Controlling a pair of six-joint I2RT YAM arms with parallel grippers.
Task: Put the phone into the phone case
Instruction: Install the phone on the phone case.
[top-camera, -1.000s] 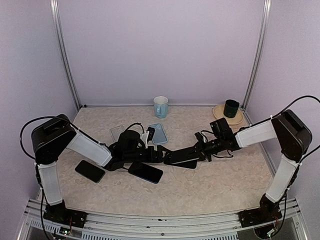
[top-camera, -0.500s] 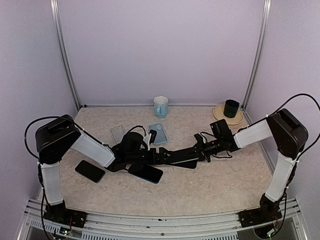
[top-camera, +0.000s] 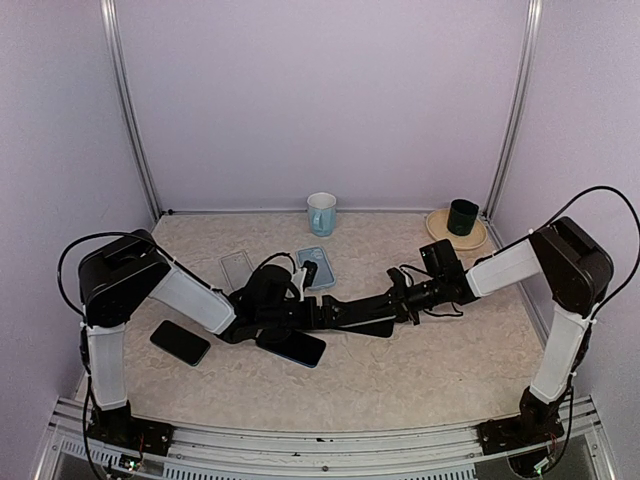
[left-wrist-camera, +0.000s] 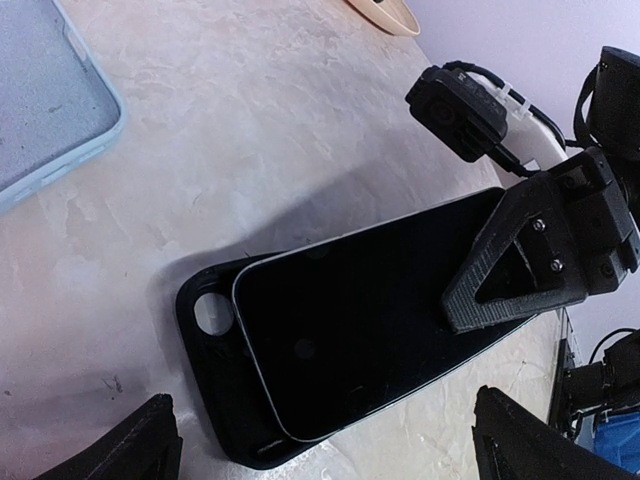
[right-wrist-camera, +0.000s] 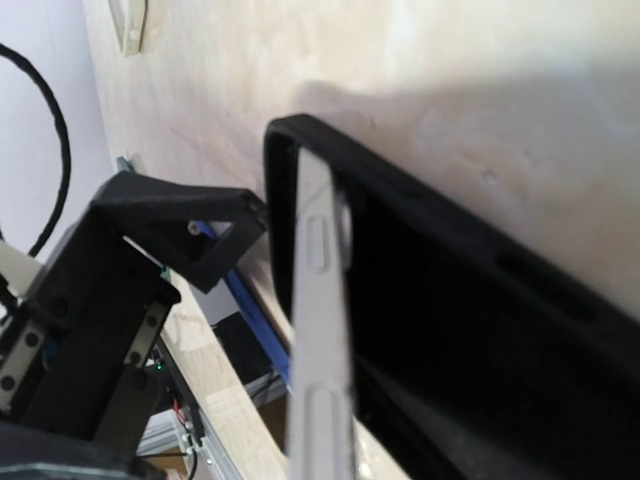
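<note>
Worryingly, the right end effector (left-wrist-camera: 472, 298) is pinching the phone (left-wrist-camera: 350, 325) askew, risking its seven-o'clock corner overriding the case (left-wrist-camera: 213, 392).

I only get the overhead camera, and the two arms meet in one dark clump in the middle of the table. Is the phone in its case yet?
Observer: Not yet. In the left wrist view the phone lies askew over the black case, and the case's camera hole is uncovered.
Visitor: Is either claw holding it?
Observer: The right gripper is shut at the phone's end away from that hole, apparently pinching it. One finger lies on the screen.
Visitor: And the other claw?
Observer: The left gripper hangs wide open above phone and case. As far as its own camera shows, it touches neither.
</note>
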